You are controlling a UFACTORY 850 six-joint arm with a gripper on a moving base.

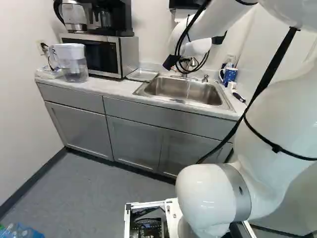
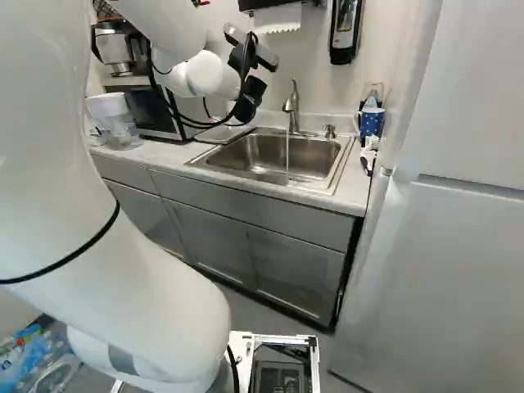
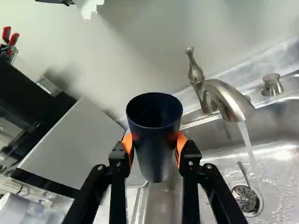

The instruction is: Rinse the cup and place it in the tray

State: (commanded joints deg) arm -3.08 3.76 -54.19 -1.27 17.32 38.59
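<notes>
By the faucet (image 3: 226,100) (H2O (image 3: 246,140) on), gripper (image 2: 247,85) has dk cup (image 3: 155,144) btwn orange pads (image 3: 181,143).

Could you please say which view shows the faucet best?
The wrist view: the faucet shows large, lever and spout included. The right base view shows it smaller; in the left base view, the arm partly hides it.

Pale tabletop (image 1: 110,88) around sink (image 1: 166,85), tray (image 1: 142,75) beside it, microwave (image 1: 130,55) and pitcher (image 1: 75,67) farther off, mug (image 1: 231,75) on sink's other side

Base views share the sink (image 2: 258,151) — wrist view nearer.
</notes>
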